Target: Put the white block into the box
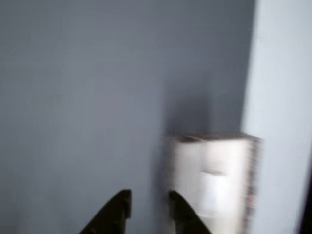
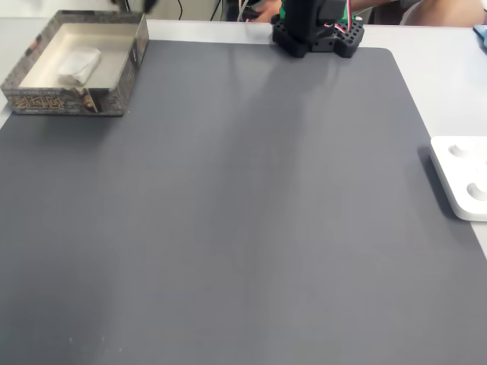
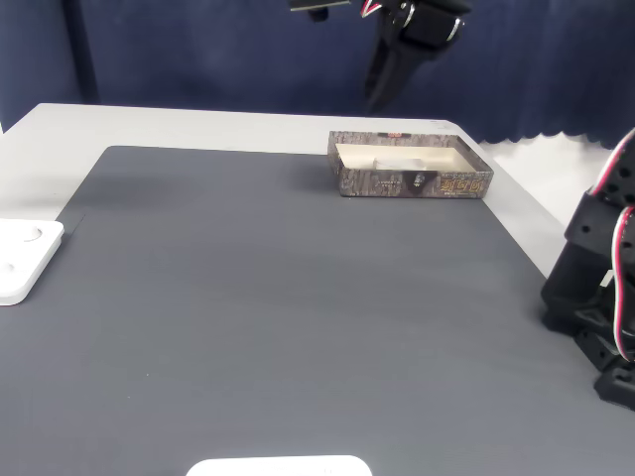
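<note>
Inside the box (image 2: 122, 72) lay the white block (image 2: 79, 64); fingers (image 1: 148, 210) narrowly parted, holding nothing. Placing looked done; next, retreat.

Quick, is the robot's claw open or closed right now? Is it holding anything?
Gripper: open, holding nothing; the white block lies in the box.

The other view is smeared: we make out the box (image 1: 209, 180) as a pale blur with a paler patch inside, and the dark fingertips of the gripper (image 1: 148, 207) run off the bottom edge. In a fixed view the flat white device (image 2: 463, 176) at the mat's right edge is cut off, and the arm's base (image 2: 316, 30) is cropped at the top.
</note>
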### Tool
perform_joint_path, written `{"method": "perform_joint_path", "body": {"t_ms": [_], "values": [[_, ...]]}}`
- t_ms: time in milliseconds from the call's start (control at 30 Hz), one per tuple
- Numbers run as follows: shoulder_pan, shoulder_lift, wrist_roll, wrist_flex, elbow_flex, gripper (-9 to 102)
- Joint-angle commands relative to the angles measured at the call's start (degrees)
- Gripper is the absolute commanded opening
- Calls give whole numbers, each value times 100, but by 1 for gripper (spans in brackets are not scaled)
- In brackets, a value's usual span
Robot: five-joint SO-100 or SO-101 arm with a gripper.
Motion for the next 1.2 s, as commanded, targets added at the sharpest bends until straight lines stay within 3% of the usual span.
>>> {"method": "perform_joint_path", "body": {"t_ms": [0,367,633,1167], "values": [[-914,976,-967,88,624,7],[-4034,2382,-4236,79,2646,1],[-5273,3788,-5089,193,4166,0],[-5027,6996,-5353,-220,6803,-2]]}}
